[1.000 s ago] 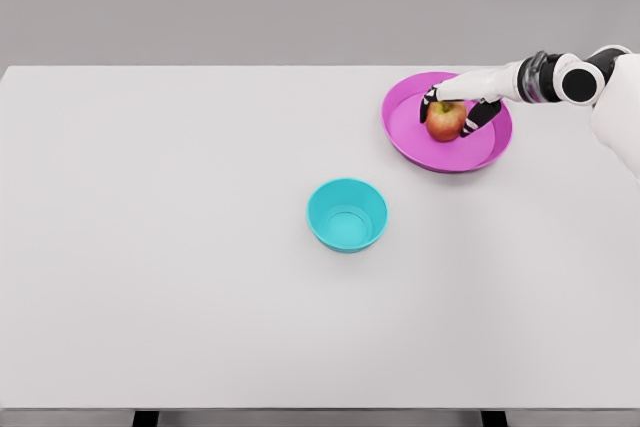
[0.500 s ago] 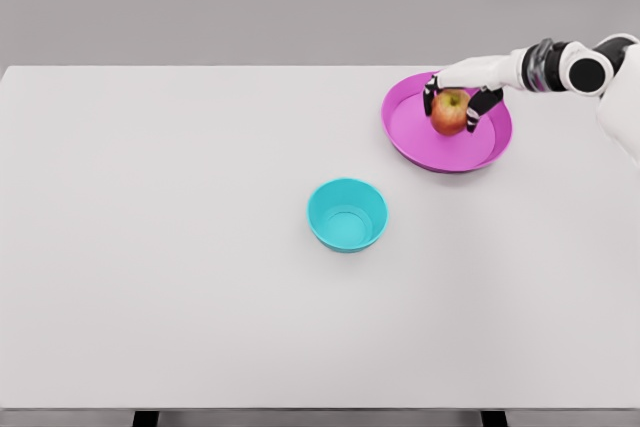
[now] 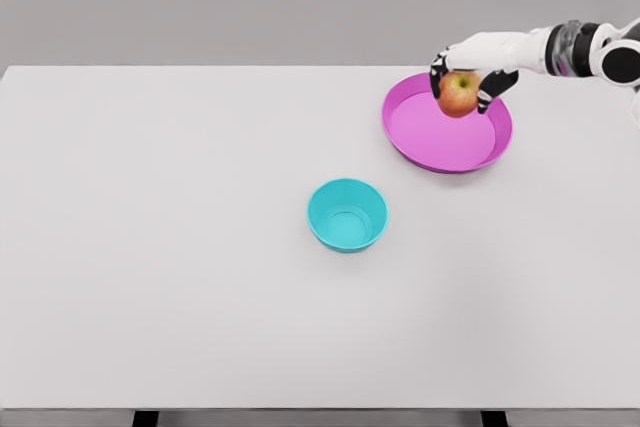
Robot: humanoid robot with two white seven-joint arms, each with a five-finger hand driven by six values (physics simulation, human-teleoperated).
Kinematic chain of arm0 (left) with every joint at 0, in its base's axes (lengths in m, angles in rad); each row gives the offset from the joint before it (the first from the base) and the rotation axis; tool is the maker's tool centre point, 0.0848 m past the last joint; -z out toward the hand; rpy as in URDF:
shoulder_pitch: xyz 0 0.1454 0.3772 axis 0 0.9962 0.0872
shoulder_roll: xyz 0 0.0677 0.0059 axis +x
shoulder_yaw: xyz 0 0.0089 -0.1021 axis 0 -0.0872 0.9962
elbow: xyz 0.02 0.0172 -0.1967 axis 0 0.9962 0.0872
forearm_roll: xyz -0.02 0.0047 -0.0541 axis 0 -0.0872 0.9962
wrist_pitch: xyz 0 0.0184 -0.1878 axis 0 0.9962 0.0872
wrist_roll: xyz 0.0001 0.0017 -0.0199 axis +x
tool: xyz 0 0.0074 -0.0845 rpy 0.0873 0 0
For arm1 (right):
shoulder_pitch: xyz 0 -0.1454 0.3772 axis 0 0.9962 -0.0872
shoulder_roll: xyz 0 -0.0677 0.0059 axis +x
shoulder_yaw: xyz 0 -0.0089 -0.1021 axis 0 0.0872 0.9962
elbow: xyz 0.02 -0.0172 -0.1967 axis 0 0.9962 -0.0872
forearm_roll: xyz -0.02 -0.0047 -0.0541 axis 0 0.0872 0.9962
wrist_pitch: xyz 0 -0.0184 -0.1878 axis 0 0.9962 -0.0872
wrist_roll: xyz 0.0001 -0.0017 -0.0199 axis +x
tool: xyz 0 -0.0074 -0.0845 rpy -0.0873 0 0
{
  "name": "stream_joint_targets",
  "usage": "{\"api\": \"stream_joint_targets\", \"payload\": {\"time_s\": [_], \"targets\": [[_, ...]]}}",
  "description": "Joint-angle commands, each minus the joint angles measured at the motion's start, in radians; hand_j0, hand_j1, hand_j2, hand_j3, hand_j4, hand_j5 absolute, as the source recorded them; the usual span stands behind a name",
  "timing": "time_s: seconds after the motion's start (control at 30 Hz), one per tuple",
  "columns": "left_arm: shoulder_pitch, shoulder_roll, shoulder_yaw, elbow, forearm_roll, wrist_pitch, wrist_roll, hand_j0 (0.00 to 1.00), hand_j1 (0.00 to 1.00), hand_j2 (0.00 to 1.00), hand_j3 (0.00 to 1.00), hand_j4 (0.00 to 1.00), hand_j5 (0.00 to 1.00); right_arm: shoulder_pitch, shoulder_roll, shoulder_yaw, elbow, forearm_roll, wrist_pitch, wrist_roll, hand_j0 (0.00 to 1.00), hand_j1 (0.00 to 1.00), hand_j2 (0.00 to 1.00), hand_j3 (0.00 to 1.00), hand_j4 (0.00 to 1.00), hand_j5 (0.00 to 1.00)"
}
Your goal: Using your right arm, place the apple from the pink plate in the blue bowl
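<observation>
My right hand (image 3: 462, 75), clamped on the apple (image 3: 459, 93), holds it above the pink plate (image 3: 420, 137); next, carrying it to the blue bowl (image 3: 347, 214).

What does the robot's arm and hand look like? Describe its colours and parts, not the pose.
Only the right arm shows: smooth white shells, with a grey and black banded joint at the wrist. The right hand is white at the back, with dark black finger segments marked by pale patches.

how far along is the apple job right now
Done: the right hand has grasped the apple and holds it raised over the far side of the pink plate. In hand: the carry. Left: moving it to the blue bowl, which holds nothing, and releasing.
</observation>
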Motion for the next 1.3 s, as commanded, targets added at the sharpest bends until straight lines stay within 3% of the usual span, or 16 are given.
{"api": "stream_joint_targets", "payload": {"time_s": [0.0,0.37,0.7,0.83,0.97,1.27], "targets": [[0.002,0.0,0.0,0.0,0.0,0.0,0.0,1.0,1.0,1.0,1.0,1.0,1.0,0.0,-0.014,-0.005,-0.054,-0.005,0.003,-0.001,0.36,0.36,0.36,0.36,0.36,0.36],[0.002,0.0,0.0,0.0,0.0,0.0,0.0,1.0,1.0,1.0,1.0,1.0,1.0,0.087,-0.113,0.0,-0.409,-0.005,0.003,-0.001,0.36,0.36,0.36,0.36,0.36,0.36],[0.002,0.0,0.0,0.0,0.0,0.0,0.0,1.0,1.0,1.0,1.0,1.0,1.0,0.121,-0.136,0.007,-0.57,-0.007,0.003,-0.001,0.36,0.36,0.36,0.36,0.36,0.36],[0.002,0.0,0.0,0.0,0.0,0.0,0.0,1.0,1.0,1.0,1.0,1.0,1.0,0.144,-0.168,0.01,-0.693,-0.007,0.003,-0.001,0.35,0.35,0.35,0.35,0.35,0.35],[0.002,0.0,0.0,0.0,0.0,0.0,0.0,1.0,1.0,1.0,1.0,1.0,1.0,0.175,-0.169,0.012,-0.748,-0.007,0.003,-0.001,0.36,0.36,0.36,0.36,0.36,0.36],[0.0,0.0,0.0,0.0,0.0,0.0,0.0,1.0,1.0,1.0,1.0,1.0,1.0,0.201,-0.12,0.015,-0.769,-0.007,0.003,-0.001,0.36,0.36,0.36,0.36,0.36,0.36]]}}
